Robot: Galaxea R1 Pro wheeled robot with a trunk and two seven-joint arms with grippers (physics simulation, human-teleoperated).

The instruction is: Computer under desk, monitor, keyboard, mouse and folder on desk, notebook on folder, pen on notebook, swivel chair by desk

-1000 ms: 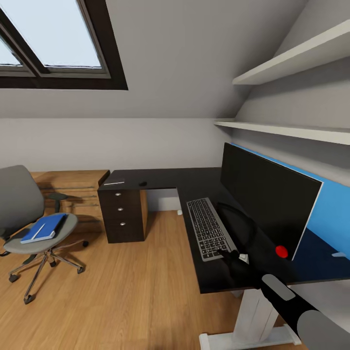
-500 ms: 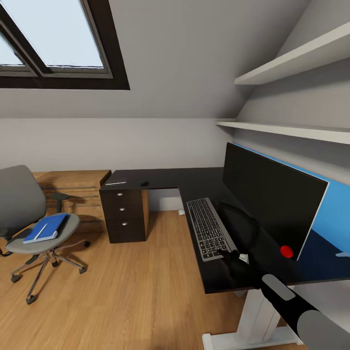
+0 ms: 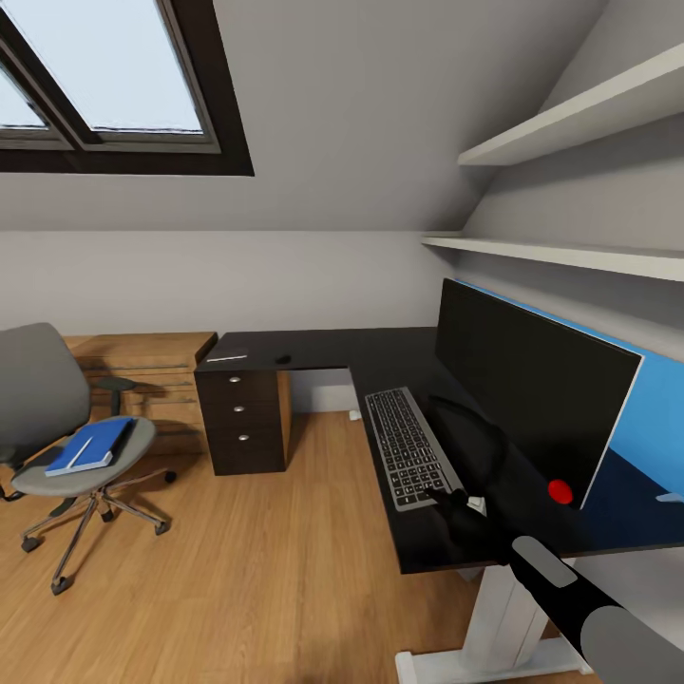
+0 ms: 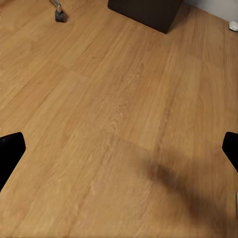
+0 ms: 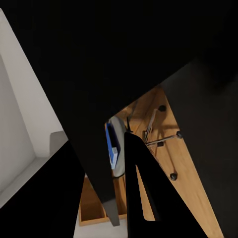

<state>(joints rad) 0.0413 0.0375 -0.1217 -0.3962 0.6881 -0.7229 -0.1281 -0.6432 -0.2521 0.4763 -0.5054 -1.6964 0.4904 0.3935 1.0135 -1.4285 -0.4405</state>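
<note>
The black-topped desk (image 3: 380, 351) carries the wide black monitor (image 3: 532, 380) at the right, with the dark keyboard (image 3: 410, 446) lying in front of it. My right gripper (image 3: 454, 498) rests at the keyboard's near right corner; its jaws are hard to read. The small mouse (image 3: 282, 358) and the thin pale-edged notebook (image 3: 225, 358) lie on the desk's far left wing. On the seat of the grey swivel chair (image 3: 38, 399) at the left lies the blue folder (image 3: 90, 446) with the white pen (image 3: 78, 450) on it. My left gripper (image 4: 119, 151) hangs open over bare wood floor.
A dark drawer unit (image 3: 237, 418) stands under the desk's left end, with a light wood cabinet (image 3: 142, 366) behind the chair. Two white shelves (image 3: 570, 252) run above the monitor. A white desk leg (image 3: 494, 617) stands near my right arm. Wood floor lies between chair and desk.
The head view shifted slightly between the oldest frame and the later ones, so everything sits a little further right. Neither the arm nor the objects have moved.
</note>
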